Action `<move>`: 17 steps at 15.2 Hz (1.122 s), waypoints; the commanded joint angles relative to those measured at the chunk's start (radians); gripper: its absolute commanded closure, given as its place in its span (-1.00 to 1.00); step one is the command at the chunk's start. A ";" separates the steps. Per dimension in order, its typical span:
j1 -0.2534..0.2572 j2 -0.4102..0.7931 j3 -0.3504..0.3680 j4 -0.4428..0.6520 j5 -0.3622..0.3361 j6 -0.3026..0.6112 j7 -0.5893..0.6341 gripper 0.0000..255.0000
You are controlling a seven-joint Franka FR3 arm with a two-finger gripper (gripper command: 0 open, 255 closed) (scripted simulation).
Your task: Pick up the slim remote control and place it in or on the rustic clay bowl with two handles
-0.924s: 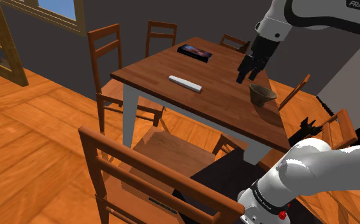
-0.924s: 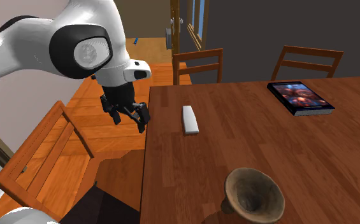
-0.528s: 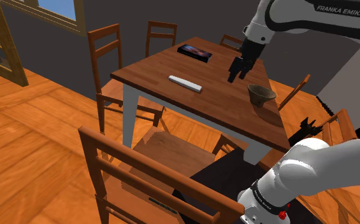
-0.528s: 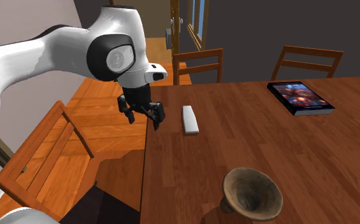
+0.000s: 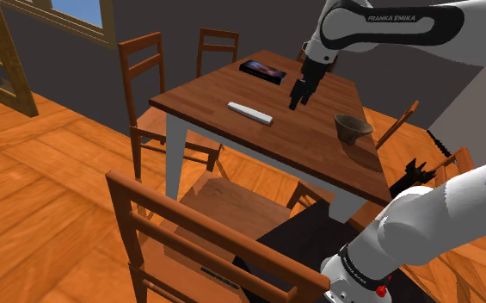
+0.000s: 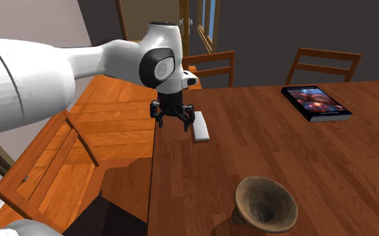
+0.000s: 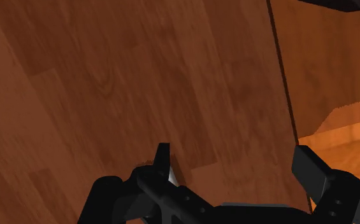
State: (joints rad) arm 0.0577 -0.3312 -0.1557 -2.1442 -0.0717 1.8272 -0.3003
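**A:** Since the shoulder view looks down over the dining table [image 5: 206, 95], where does the remote control [image 5: 249, 113] lie?

**B:** It lies flat on the wood near the table's middle, slim and pale. The black gripper [image 5: 298, 96] hangs above the table to that view's right of it. The clay bowl [image 5: 353, 127] stands further right, near the table's edge.

**A:** And the second exterior view?

**B:** The remote control [image 6: 200, 127] lies close to the table's left edge. The gripper [image 6: 173, 123] is just beside it on the left, raised above the wood and not touching it. The clay bowl [image 6: 265, 203] sits well apart, nearer the camera, and a book [image 6: 316, 102] lies far off to the right.

**A:** How will the remote handle?

**B:** I judge it light, stiff and smooth, so it could slip. I would take it across its narrow width, near the middle of its length, so neither end tips.

**A:** What about the wrist view?

**B:** The fingers [image 7: 312, 168] stand wide apart with a pale sliver of the remote control showing between them, beside the left finger. The hand is spread and carries nothing.
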 commanded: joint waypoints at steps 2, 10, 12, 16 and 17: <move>0.011 0.124 -0.018 0.074 0.016 0.048 -0.067 -1.00; 0.011 0.440 -0.036 0.321 0.079 0.108 -0.245 -1.00; 0.006 0.521 -0.032 0.397 0.096 0.110 -0.285 -1.00; -0.009 0.689 -0.018 0.573 0.124 0.096 -0.357 -1.00; -0.013 0.732 -0.013 0.623 0.129 0.089 -0.373 -1.00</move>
State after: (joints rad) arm 0.0496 0.3564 -0.1727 -1.5731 0.0511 1.9242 -0.6545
